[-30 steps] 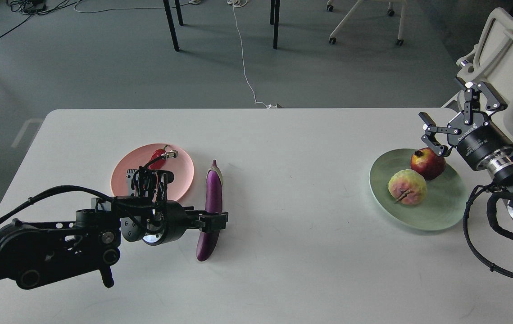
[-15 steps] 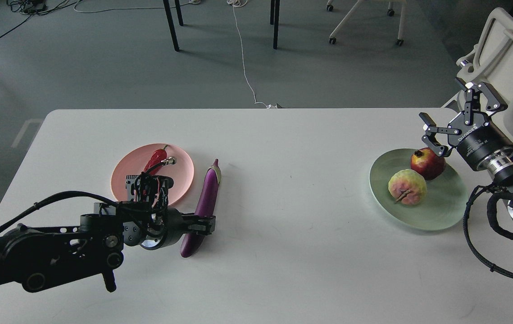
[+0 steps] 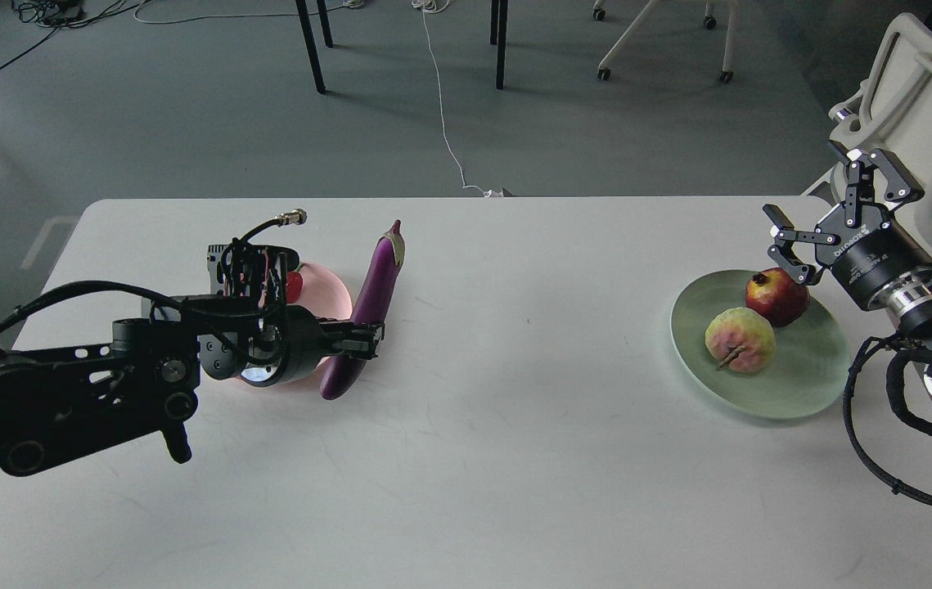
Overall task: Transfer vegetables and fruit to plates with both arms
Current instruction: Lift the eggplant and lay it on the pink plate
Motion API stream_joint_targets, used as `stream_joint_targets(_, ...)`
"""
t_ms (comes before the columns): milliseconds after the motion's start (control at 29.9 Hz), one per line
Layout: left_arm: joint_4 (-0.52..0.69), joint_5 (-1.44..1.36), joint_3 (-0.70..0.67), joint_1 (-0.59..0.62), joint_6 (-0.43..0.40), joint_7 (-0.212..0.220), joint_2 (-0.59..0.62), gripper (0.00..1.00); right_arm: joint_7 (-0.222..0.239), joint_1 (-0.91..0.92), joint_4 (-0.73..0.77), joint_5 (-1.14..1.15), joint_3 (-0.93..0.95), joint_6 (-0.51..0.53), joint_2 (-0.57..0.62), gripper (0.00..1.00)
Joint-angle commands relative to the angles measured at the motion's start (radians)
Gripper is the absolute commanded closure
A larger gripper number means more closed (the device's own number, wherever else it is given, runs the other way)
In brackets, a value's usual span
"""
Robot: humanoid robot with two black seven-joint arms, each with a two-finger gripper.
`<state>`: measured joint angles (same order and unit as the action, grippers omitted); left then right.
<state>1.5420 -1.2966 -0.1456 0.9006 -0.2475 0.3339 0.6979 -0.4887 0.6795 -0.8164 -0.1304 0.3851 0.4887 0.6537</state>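
Left gripper (image 3: 359,341) is clamped on the eggplant's (image 3: 367,307) lower half. Its long axis is tilted, stem cap pointed up and away; compared with half a second ago, it is raised, apparently off the table (image 3: 515,458), beside the pink plate (image 3: 326,290). Right gripper (image 3: 821,213) is held spread wide above the pomegranate (image 3: 776,297).

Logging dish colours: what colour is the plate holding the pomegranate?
Pale green plate, clearest in head view.
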Motion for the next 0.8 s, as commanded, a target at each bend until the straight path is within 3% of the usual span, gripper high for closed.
stream_joint_targets(0, -0.037, -0.001, 0.011, -0.003, -0.007, -0.039, 0.052, 0.85, 0.000, 0.000, 0.000, 0.000, 0.000, 0.000, 0.000, 0.01)
stream_joint_targets(200, -0.069, -0.003, 0.014, -0.049, -0.007, -0.064, 0.092, 0.78, 0.000, -0.001, -0.001, 0.000, 0.000, 0.000, 0.000, 0.01)
stream_joint_targets(301, -0.074, -0.009, 0.014, -0.052, -0.007, -0.072, 0.109, 0.69, 0.000, -0.003, -0.001, 0.000, 0.000, 0.000, 0.000, 0.01)
stream_joint_targets(334, -0.074, -0.009, 0.014, -0.052, -0.007, -0.076, 0.114, 0.62, 0.000, -0.003, -0.001, 0.000, 0.000, 0.000, 0.000, 0.01)
stream_joint_targets(367, -0.074, -0.009, 0.014, -0.052, -0.007, -0.079, 0.115, 0.47, 0.000, -0.003, -0.001, 0.000, 0.000, 0.000, 0.000, 0.01)
stream_joint_targets(434, -0.074, -0.013, 0.012, -0.052, -0.007, -0.081, 0.118, 0.06, 0.000, -0.008, -0.003, 0.000, 0.000, 0.000, 0.000, 0.01)
stream_joint_targets(468, -0.074, -0.015, 0.012, -0.052, -0.007, -0.081, 0.120, 0.01, 0.000, -0.008, -0.004, 0.000, 0.000, 0.000, 0.000, 0.01)
stream_joint_targets(768, -0.071, -0.020, 0.005, -0.048, -0.006, -0.096, 0.153, 0.00, 0.000, -0.008, -0.004, 0.000, 0.000, 0.000, 0.000, 0.01)
